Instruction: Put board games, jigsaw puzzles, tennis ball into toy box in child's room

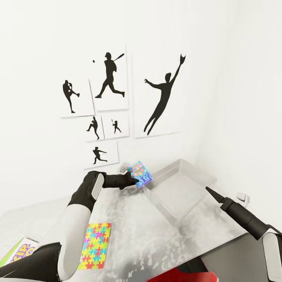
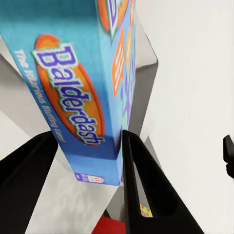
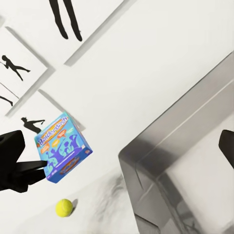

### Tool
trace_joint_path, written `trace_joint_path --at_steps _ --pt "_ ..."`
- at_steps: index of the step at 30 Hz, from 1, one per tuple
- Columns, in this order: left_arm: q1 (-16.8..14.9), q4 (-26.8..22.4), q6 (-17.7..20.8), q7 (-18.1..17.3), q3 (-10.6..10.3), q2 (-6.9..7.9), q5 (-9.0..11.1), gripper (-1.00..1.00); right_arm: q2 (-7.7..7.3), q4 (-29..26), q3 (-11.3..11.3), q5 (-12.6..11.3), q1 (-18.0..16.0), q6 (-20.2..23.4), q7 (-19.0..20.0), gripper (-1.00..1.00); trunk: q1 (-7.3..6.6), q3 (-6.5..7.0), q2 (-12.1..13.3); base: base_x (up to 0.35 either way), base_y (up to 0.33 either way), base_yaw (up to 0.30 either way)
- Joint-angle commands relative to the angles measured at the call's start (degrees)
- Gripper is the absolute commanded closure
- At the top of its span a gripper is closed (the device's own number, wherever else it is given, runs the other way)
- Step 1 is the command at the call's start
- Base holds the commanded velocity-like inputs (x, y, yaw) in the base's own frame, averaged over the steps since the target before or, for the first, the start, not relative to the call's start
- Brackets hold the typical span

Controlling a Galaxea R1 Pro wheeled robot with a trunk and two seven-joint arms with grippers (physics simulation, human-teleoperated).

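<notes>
Head view notes: left hand (image 1: 135,179) clamped on blue Balderdash board game (image 1: 140,174), held in air just beside near-left corner of toy box (image 1: 172,196), above desk (image 1: 129,227); box looks light, stiff cardboard, glossy so likely slippery; grip on one short end lets it swing, firmer hold nearer middle of long edges; right hand (image 1: 208,189) over toy box's right rim, can't tell if parted; jigsaw puzzle (image 1: 95,250) well short of toy box; tennis ball (image 3: 64,207) on desk below game.
</notes>
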Motion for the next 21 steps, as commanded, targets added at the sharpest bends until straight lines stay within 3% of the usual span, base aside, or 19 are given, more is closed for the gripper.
trace_joint_path --at_steps 1,8,11,15,18,21 --pt "-0.1 0.0 0.4 -0.1 0.3 -0.06 0.3 1.0 0.0 0.0 -0.1 -0.2 -0.1 0.3 0.1 -1.0 0.03 -0.22 -0.1 0.0 0.0 0.0" --pt "-0.1 0.0 0.6 -2.3 -0.5 -0.06 0.4 1.0 0.0 0.0 -0.1 -0.2 -0.1 0.3 0.1 -1.0 0.03 -0.87 -0.1 0.0 0.0 0.0" --pt "-0.1 0.0 0.6 -7.4 -4.2 -0.06 0.6 1.0 0.0 0.0 -0.1 -0.2 -0.1 0.3 0.1 -1.0 0.03 -1.15 -0.1 0.0 0.0 0.0" --pt "-0.1 -0.1 0.5 -15.9 -11.9 -0.06 0.8 1.0 0.0 0.0 -0.1 -0.2 -0.1 0.3 0.2 -1.0 0.03 -1.52 -0.1 0.0 0.0 0.0" --pt "-0.1 -0.1 0.3 -17.8 -14.2 -0.06 1.2 1.0 0.0 0.0 -0.1 -0.2 -0.1 0.2 0.2 -1.0 0.03 -1.8 -0.1 0.0 0.0 0.0" --pt "-0.1 -0.1 0.1 -18.2 -15.6 -0.06 4.3 1.0 -0.21 0.0 -1.0 -0.2 -0.1 0.2 0.3 -1.0 0.03 -2.08 -0.1 0.0 0.0 0.0"
